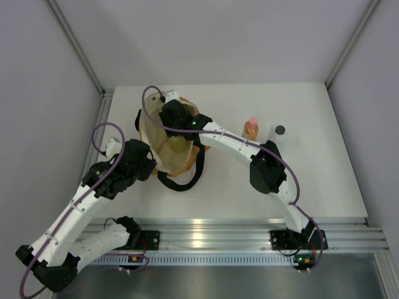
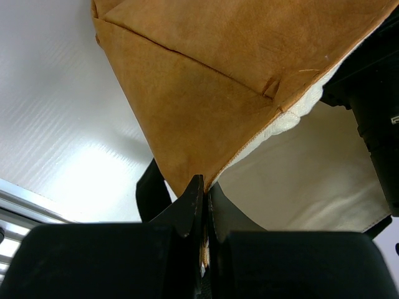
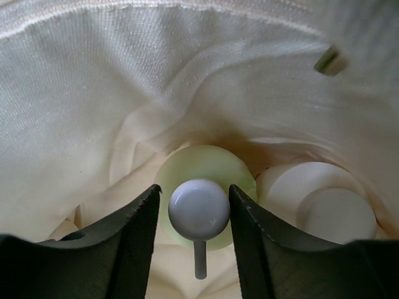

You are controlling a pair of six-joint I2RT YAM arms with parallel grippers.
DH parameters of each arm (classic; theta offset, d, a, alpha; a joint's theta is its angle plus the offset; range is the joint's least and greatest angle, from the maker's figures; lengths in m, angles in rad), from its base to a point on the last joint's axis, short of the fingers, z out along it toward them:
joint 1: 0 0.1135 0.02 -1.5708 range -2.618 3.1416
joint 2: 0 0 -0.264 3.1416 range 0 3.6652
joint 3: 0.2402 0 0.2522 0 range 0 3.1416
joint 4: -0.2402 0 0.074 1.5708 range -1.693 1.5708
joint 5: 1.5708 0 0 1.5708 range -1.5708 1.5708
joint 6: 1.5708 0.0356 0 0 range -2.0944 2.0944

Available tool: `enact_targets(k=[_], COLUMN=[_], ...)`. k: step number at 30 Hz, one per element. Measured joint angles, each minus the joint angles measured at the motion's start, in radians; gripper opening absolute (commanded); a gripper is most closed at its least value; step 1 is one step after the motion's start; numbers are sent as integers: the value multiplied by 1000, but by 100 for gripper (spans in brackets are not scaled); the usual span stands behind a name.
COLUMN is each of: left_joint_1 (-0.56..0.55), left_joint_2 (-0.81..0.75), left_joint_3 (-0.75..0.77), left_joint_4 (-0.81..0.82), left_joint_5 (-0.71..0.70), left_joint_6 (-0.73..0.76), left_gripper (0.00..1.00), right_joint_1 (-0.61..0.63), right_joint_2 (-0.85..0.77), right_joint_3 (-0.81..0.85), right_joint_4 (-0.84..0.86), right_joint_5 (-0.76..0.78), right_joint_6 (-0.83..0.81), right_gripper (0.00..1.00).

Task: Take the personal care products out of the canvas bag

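The canvas bag (image 1: pixel 184 166) lies open at the table's left middle. My left gripper (image 2: pixel 202 182) is shut on the bag's tan rim (image 2: pixel 206 93), holding the mouth up. My right gripper (image 3: pixel 194 187) is deep inside, against the cream lining (image 3: pixel 81 106). Its jaws stand close on either side of the white cap (image 3: pixel 199 208) of the yellow-green bottle (image 3: pixel 206 159), with slim gaps showing. A short cream jar (image 3: pixel 330 208) sits just right of that bottle. Outside the bag stand the amber bottle with the pink cap (image 1: pixel 251 128) and the whitish bottle with the black cap (image 1: pixel 279 136).
The bag's black loop handles (image 1: pixel 182 181) trail toward the near edge. The right arm's forearm (image 1: pixel 230 144) stretches over the table between the bag and the two standing bottles. An aluminium rail (image 1: pixel 206 233) runs along the front edge.
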Motion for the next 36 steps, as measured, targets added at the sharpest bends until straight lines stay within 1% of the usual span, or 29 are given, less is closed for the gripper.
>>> enact_targets(k=[2,3,5,6,7,11,13,18,28,36], left_joint_1=[0,0,0,0,0,0,0,0,0,0], left_joint_2=[0,-1,-4,-6,-8,-11,-11,-11,-3,1], left_joint_3=[0,0,0,0,0,0,0,0,0,0], left_joint_4=[0,0,0,0,0,0,0,0,0,0], left_joint_5=[0,0,0,0,0,0,0,0,0,0], left_joint_6=[0,0,0,0,0,0,0,0,0,0], left_gripper=[0,0,0,0,0,0,0,0,0,0], right_joint_1=[0,0,0,0,-1,-3,-3,1,37,64], right_joint_2=[0,0,0,0,0,0,0,0,-3,-55], right_joint_3=[0,0,0,0,0,0,0,10,87,87], right_joint_4=[-3,-3,-5,-8,-9,-8,-8,-19,-111,-135], right_joint_5=[2,3,8,11,22,23,23,21,2,-24], right_joint_6=[4,6,9,6,-1,-3,-3,-13,-47,-56], right_gripper=[46,41,29,17,14,10,0,0,0,0])
